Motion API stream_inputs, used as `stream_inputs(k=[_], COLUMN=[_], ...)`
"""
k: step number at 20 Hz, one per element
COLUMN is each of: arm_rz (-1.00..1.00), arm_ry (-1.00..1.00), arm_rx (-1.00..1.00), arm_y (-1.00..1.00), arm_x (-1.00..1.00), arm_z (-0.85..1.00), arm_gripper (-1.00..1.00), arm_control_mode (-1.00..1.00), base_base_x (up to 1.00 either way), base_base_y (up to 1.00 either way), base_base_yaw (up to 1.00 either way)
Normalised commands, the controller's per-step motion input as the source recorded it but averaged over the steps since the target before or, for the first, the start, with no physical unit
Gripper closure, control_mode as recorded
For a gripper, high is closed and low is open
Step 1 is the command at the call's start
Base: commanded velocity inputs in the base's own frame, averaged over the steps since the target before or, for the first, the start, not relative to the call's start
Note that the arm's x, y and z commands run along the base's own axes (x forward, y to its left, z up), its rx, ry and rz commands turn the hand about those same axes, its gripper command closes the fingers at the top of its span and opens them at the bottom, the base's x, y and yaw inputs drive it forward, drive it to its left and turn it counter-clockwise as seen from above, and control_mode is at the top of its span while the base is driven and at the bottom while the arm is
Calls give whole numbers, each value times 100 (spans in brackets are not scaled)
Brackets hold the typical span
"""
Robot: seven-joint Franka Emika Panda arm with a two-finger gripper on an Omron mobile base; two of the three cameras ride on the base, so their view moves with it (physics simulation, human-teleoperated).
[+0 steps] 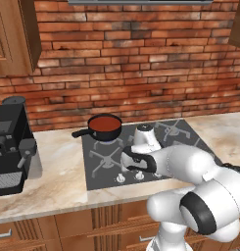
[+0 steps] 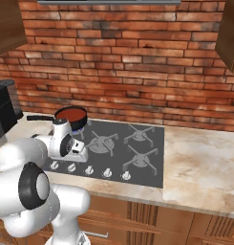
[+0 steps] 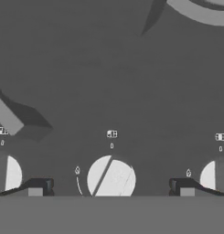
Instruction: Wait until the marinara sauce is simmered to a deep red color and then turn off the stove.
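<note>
The marinara sauce is a flat red disc in a small black long-handled saucepan on the back left burner of the stove. My arm bends low over the stove's front edge, and the white hand hovers above the left part of the knob row. In the hand view my gripper is open. One white knob lies centred between its dark fingertips without touching them. Its marker line is tilted off vertical. Neighbouring knobs show on both sides.
A black coffee machine stands on the marble counter left of the stove. A brick wall rises behind. Wooden cabinets hang at the upper corners. Grey star-shaped grates cover the other burners.
</note>
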Motion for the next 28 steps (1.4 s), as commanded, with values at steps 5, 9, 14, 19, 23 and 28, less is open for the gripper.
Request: stream_inputs(k=[5, 9, 14, 19, 23, 28], arm_rz=[0, 0, 0, 0, 0, 0], arm_ry=[1, 1, 8, 2, 0, 0], arm_rx=[0, 0, 0, 0, 0, 0], arm_y=[0, 0, 0, 0, 0, 0], arm_x=[0, 0, 0, -3, -1, -12], arm_z=[-26, -22, -11, -9, -1, -7], arm_gripper=[-100, -100, -100, -100, -100, -100], arm_control_mode=[-100, -100, -100, -100, -100, -100], base_base_x=[0, 0, 0, 0, 0, 0], base_base_y=[0, 0, 0, 0, 0, 0], base_base_yaw=[0, 0, 0, 0, 0, 0])
